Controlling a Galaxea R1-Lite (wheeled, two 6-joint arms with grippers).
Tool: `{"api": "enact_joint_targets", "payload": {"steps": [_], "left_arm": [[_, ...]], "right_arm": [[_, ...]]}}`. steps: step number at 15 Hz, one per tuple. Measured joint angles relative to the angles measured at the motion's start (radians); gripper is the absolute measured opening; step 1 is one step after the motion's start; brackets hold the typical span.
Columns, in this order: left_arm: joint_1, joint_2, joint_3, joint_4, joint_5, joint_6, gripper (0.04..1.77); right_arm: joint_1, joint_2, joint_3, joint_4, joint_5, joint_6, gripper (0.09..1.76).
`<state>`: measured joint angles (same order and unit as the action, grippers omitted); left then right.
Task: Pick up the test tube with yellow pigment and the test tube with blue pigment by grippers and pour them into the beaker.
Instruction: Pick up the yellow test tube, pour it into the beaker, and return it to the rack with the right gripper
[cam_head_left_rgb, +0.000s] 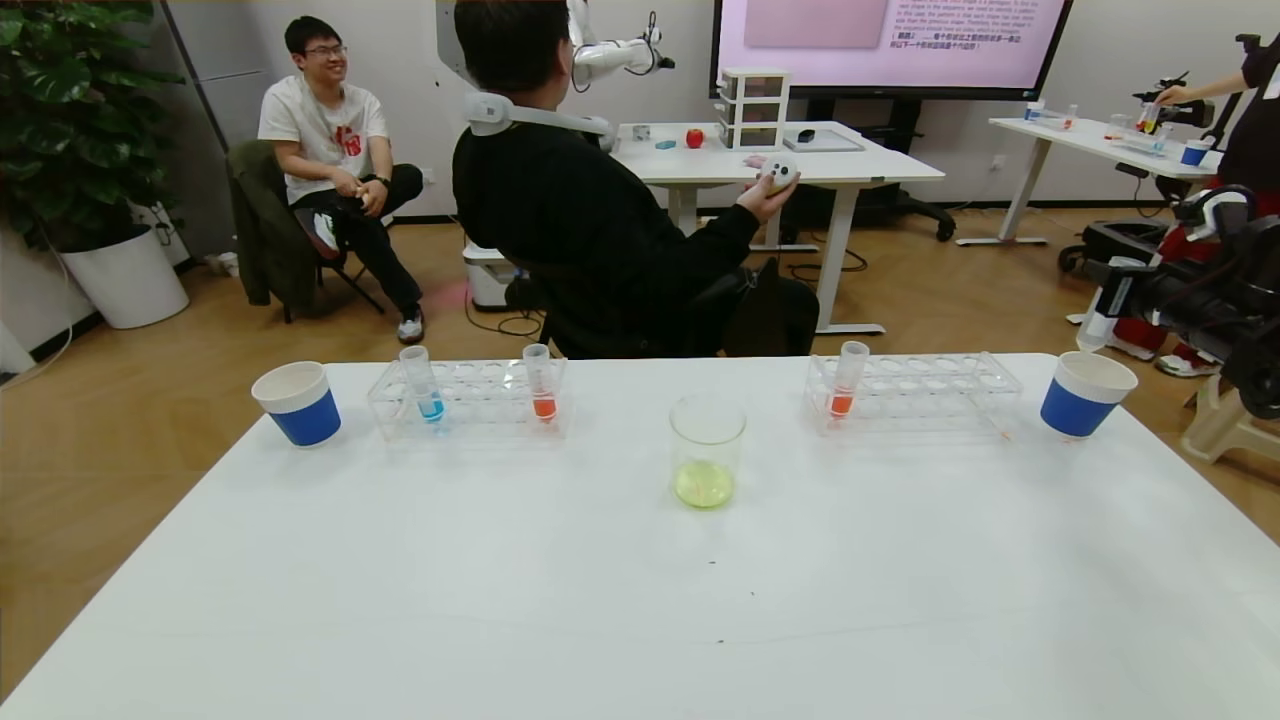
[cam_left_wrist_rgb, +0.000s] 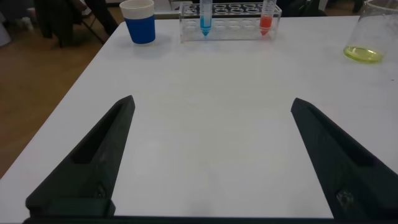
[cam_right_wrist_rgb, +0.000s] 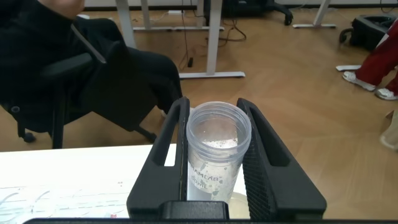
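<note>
The test tube with blue pigment stands in the left clear rack; it also shows in the left wrist view. The beaker stands mid-table with yellow-green liquid in its bottom, and shows in the left wrist view. My right gripper is shut on a clear test tube with no coloured liquid visible, held tip-down just above the right blue cup. In the right wrist view the gripper clamps this tube. My left gripper is open and empty above bare table, out of the head view.
Orange-tipped tubes stand in the left rack and the right rack. A second blue cup stands at the far left. A seated person in black is just behind the table's far edge.
</note>
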<state>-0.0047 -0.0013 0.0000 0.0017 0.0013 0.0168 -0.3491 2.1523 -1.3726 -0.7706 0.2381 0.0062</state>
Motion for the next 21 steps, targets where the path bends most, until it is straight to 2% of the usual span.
{"api": "enact_joint_targets", "payload": {"steps": [6,10,15,16,18,19,20,21], "left_arm": [[0.0,0.0,0.0,0.0,0.0,0.0,1.75],[0.0,0.0,0.0,0.0,0.0,0.0,1.75],[0.0,0.0,0.0,0.0,0.0,0.0,1.75],[0.0,0.0,0.0,0.0,0.0,0.0,1.75],[0.0,0.0,0.0,0.0,0.0,0.0,1.75],[0.0,0.0,0.0,0.0,0.0,0.0,1.75],[0.0,0.0,0.0,0.0,0.0,0.0,1.75],[0.0,0.0,0.0,0.0,0.0,0.0,1.75]], "right_arm": [[-0.029,0.106,-0.083,-0.007,-0.001,-0.036,0.51],[-0.038,0.162,-0.087,-0.074,-0.002,-0.035,0.51],[-0.035,0.198,-0.037,-0.082,0.002,-0.032,0.55],[-0.035,0.199,-0.031,-0.082,0.004,-0.032,0.74],[-0.031,0.198,-0.025,-0.095,0.004,-0.032,1.45],[-0.029,0.198,-0.024,-0.112,0.002,-0.032,1.67],[-0.027,0.197,-0.022,-0.13,0.0,-0.033,1.74],[-0.026,0.194,-0.017,-0.135,0.0,-0.033,1.74]]}}
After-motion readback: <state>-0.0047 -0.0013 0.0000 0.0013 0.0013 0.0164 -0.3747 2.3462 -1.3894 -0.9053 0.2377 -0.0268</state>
